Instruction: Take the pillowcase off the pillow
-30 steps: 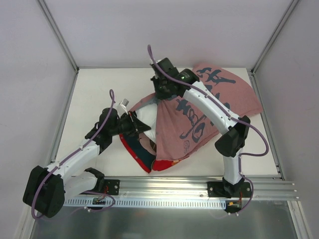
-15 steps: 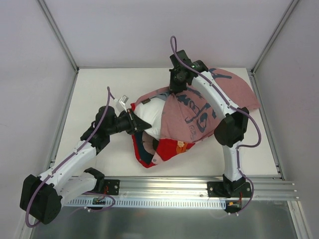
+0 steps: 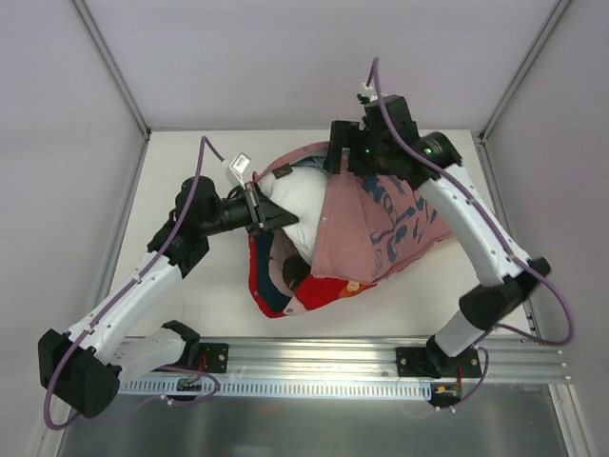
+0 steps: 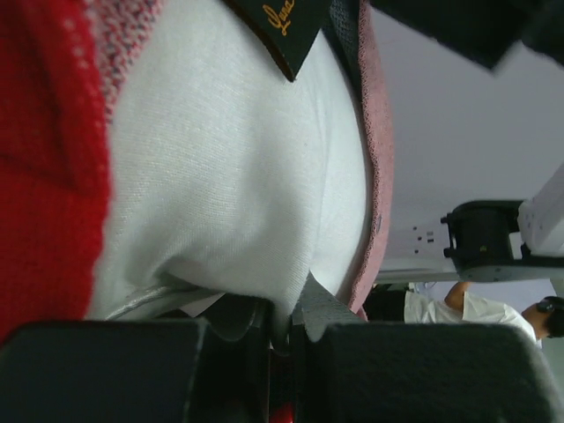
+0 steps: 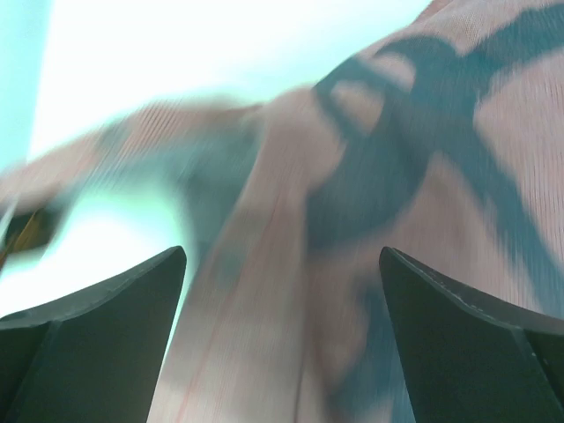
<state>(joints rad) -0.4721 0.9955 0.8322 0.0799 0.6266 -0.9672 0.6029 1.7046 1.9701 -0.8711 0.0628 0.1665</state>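
The pillow (image 4: 229, 176) is pinched by the left gripper (image 4: 282, 328). The right gripper (image 5: 282, 295) is spread wide at the pillowcase (image 5: 432, 123).

The desk (image 3: 190, 171) is a pale off-white board with metal frame bars along its left, right and far sides. A ribbed metal rail (image 3: 314, 354) runs along its near edge, with the left arm's base (image 3: 195, 352) and the right arm's base (image 3: 433, 362) on it. One bundle lies on the desk, a little right of the middle. It is the pillowcase (image 3: 381, 224), pink with dark characters, its red and navy inside turned out toward the near left. The white pillow (image 3: 295, 205) shows at the bundle's left side; whether it touches the desk cannot be told.
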